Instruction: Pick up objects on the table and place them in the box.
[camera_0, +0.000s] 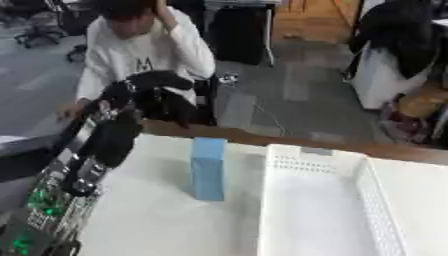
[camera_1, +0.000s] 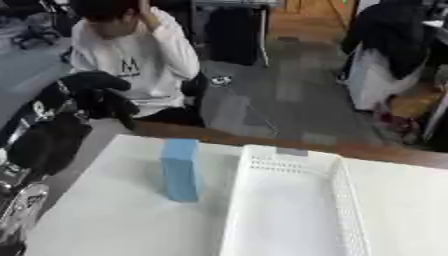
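Left eye view: nearest the lens, at lower left, silver-and-black left arm (camera_0: 74, 175) with green lights, rising along the table's (camera_0: 157, 220) left edge. Left hand (camera_0: 153, 92) black, raised nearer the lens than the far left corner of the table, fingers curled downward; cannot tell for sure whether anything sits inside them, nothing seen there. Blue box (camera_0: 208, 169) upright on the white table, to the right of the hand and farther from the camera, well apart from it, touching nothing but the tabletop. White basket (camera_0: 367, 200) with perforated walls just right of the blue box, a narrow strip of table between them; inside shows only white floor. No right hand seen.

Right eye view: same arm (camera_1: 26, 195) at the left edge, lower part silver. Left hand (camera_1: 92, 92) up, nearer the lens than the table's (camera_1: 114, 220) far left corner, fingers bent, apart from everything on the table. Blue box (camera_1: 180, 169) standing right of and below the hand. Basket (camera_1: 289, 210) beside the box on its right, not touching.
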